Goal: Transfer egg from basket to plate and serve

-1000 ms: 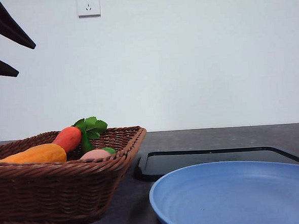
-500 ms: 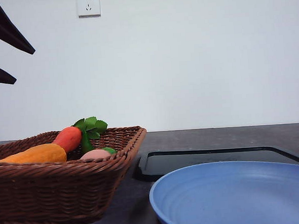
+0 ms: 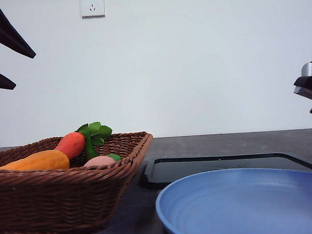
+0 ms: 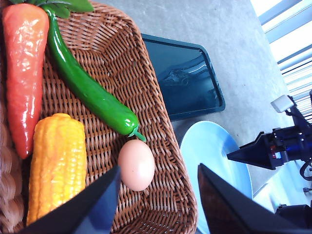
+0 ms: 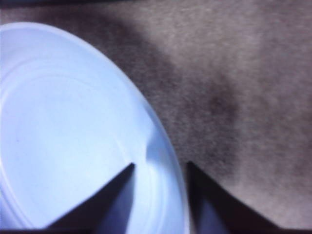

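Egg (image 4: pixel 136 165) in basket (image 4: pixel 165 146), untouched

Left gripper (image 4: pixel 158 195) raised, fingers spread apart. Right gripper (image 5: pixel 158 168) low, fingers parted.

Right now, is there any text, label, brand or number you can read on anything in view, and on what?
No readable text anywhere.
Wall outlet: a faint mark at its upper corner, too small to read.
Basket, egg, plate, black tray: no labels or print visible.
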You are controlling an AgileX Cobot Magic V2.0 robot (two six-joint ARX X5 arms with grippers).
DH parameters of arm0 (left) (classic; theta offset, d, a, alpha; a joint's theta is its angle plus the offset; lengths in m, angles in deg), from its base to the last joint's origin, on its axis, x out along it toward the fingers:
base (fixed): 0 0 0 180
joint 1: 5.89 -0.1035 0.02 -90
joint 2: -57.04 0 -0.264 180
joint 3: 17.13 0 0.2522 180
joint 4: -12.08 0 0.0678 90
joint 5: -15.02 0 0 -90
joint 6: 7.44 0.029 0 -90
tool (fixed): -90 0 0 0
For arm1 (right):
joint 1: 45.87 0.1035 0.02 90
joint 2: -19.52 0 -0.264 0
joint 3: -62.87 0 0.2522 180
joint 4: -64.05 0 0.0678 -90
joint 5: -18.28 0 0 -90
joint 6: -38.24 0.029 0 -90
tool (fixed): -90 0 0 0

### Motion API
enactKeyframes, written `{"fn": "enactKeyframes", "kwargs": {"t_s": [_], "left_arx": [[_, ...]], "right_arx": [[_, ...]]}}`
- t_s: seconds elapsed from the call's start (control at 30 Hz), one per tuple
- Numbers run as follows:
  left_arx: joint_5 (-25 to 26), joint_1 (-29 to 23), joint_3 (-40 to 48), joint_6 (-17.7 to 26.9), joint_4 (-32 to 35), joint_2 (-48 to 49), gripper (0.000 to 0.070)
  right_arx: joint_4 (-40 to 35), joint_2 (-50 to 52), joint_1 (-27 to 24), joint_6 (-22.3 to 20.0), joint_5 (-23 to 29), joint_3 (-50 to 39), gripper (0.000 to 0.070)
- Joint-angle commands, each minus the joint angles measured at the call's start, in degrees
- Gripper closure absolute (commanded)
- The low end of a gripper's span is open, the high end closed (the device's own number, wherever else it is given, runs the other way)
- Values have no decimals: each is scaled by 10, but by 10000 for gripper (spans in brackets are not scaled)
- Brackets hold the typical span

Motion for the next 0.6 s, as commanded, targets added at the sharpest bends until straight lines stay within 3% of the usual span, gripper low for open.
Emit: {"fn": "enactKeyframes", "kwargs": {"t_s": [0.0,0.1,0.3,0.43,0.57], "left_arx": [[3,2,-9,5,6,-3,375],[3,2,-9,5,6,-3,375],[3,2,-9,5,6,-3,370],[3,3,-9,5,7,-3,301],[3,15,-9,3,6,-4,289]], "right_arx": [[-3,-8,4,6,-1,-1,626],[-3,-8,4,6,-1,-1,700],[-11,11,4,6,1,0,700],[-9,54,-2,10,9,6,700],[8,103,-11,10,38,20,700]]}}
